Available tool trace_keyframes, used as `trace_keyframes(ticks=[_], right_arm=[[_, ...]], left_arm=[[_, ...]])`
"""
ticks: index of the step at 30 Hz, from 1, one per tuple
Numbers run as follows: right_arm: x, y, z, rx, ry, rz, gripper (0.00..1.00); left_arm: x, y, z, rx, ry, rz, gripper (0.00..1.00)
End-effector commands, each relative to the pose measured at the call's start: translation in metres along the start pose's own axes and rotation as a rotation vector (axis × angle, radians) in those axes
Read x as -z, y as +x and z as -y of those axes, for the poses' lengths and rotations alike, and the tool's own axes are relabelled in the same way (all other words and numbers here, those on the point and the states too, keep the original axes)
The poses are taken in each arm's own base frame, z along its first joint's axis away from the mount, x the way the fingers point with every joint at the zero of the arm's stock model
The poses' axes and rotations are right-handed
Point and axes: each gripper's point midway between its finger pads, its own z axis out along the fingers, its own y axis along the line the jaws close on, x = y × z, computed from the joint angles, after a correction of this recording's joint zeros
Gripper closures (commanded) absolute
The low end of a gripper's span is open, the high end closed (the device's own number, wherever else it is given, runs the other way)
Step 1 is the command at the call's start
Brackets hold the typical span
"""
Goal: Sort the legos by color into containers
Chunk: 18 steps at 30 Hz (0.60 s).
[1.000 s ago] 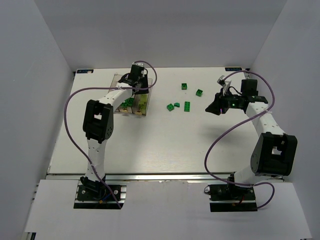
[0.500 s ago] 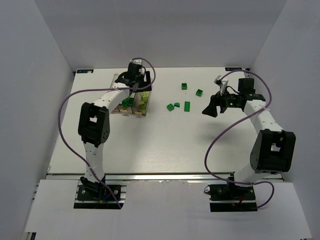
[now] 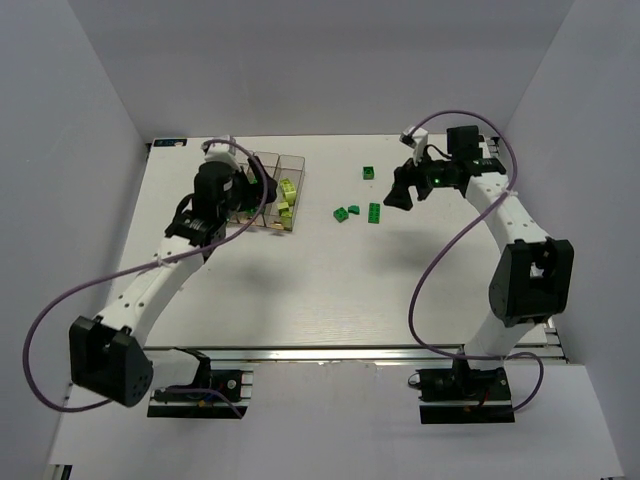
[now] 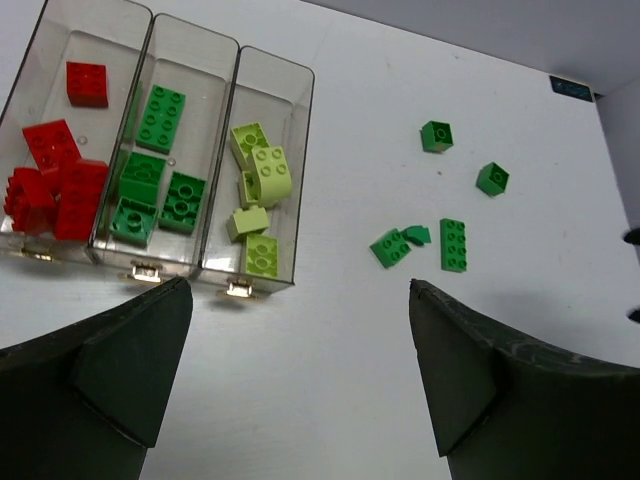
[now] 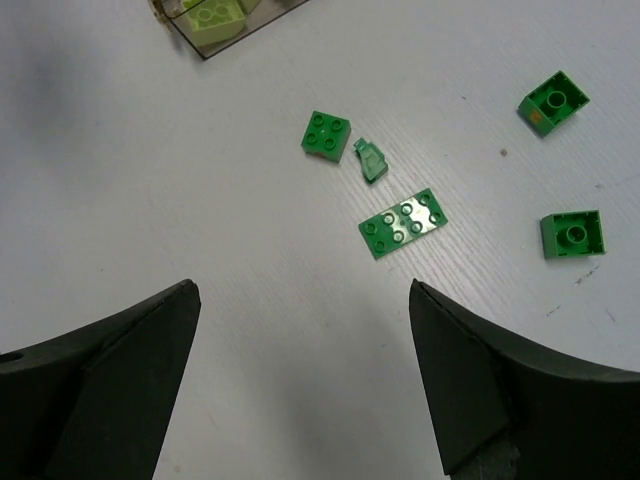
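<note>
The containers (image 4: pixel 304 170) are three clear bins joined side by side at the far left of the table (image 3: pixel 300 290). Red legos (image 4: pixel 55 180) fill the left bin, dark green legos (image 4: pixel 160 115) the middle one, and pale yellow-green legos (image 4: pixel 265 170) the right one. Several dark green legos lie loose on the table, among them a flat plate (image 5: pixel 403 222), a square brick (image 5: pixel 325 134) and two cubes (image 5: pixel 553 102). My left gripper (image 4: pixel 298 290) hangs open and empty above the containers. My right gripper (image 5: pixel 302 290) is open and empty above the loose legos (image 3: pixel 398 192).
White walls close in the table on the left, back and right. A small dark tag (image 4: pixel 572 88) sits at the far right corner, another (image 3: pixel 168 142) at the far left. Purple cables loop off both arms.
The left arm has risen higher over the containers and its jaws have opened. The right arm has swung left and farther out over the loose green legos, jaws opening.
</note>
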Motion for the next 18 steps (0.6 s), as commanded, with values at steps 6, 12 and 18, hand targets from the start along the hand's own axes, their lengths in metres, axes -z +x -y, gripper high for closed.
trace_keyframes(ticks=[6,12,18], right_arm=[[-0.027,-0.011,0.008,-0.050,-0.002,-0.059,0.21],[-0.046,-0.012,0.023,-0.081,0.092,-0.110,0.23],[-0.072,-0.022,0.042,-0.198,0.233,-0.107,0.23]], left_arm=[[0.058,0.011,-0.004,0.123,0.059,0.059,0.02],[0.075,0.027,-0.020,0.144,0.015,0.054,0.02],[0.086,0.030,-0.028,0.183,-0.009,0.075,0.02]])
